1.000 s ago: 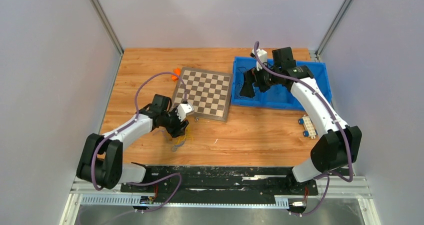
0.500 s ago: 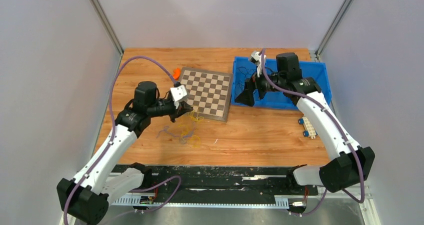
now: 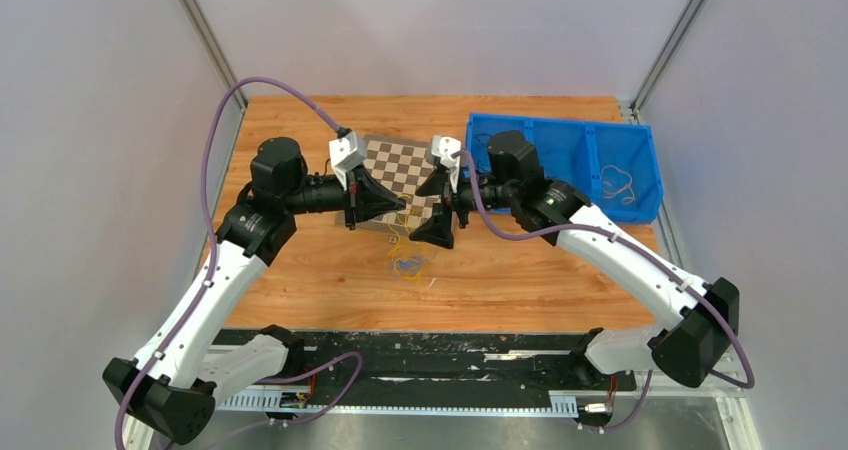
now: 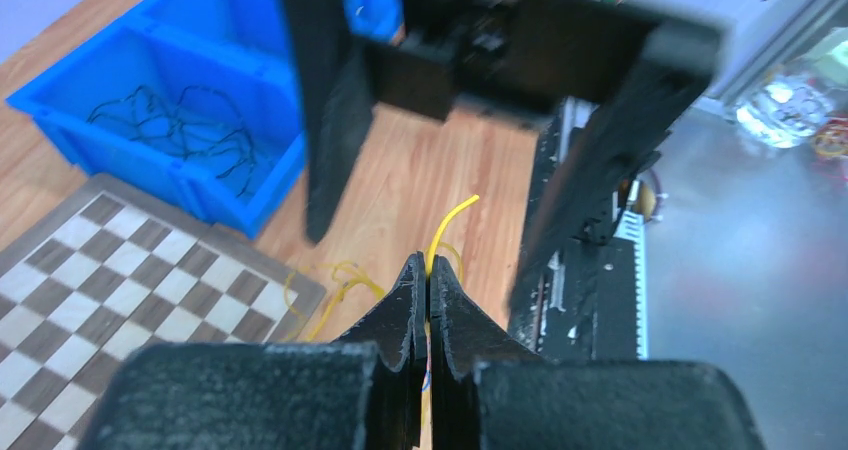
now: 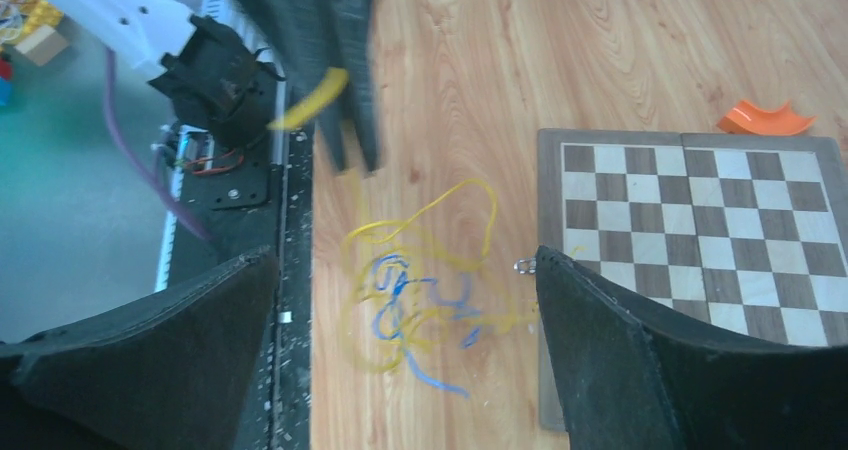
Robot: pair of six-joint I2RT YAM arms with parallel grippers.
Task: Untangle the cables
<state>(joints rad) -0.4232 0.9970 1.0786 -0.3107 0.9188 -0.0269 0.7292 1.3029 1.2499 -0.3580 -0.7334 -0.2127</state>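
Note:
A loose tangle of thin yellow and blue cables (image 3: 408, 264) lies on the wooden table in front of the chessboard, and a strand rises from it. My left gripper (image 3: 399, 208) is shut on that yellow strand (image 4: 447, 220), whose end pokes out past the tips (image 4: 428, 266). My right gripper (image 3: 438, 211) is wide open, facing the left one tip to tip. Its fingers (image 4: 324, 100) frame the left wrist view. The right wrist view looks down on the tangle (image 5: 420, 292) between its spread jaws (image 5: 405, 262). More black cables (image 4: 172, 130) lie in the blue bin.
A chessboard (image 3: 388, 160) lies under both grippers at mid-table. The blue bin (image 3: 571, 133) stands at the back right, with one pale cable (image 3: 620, 183) in its right compartment. An orange piece (image 5: 760, 120) lies beyond the board. Grey walls close in on both sides.
My left gripper shut on a yellow strand and carried it up and toward the back. My right arm swung out of the blue bin leftwards, still open, and now faces the left gripper.

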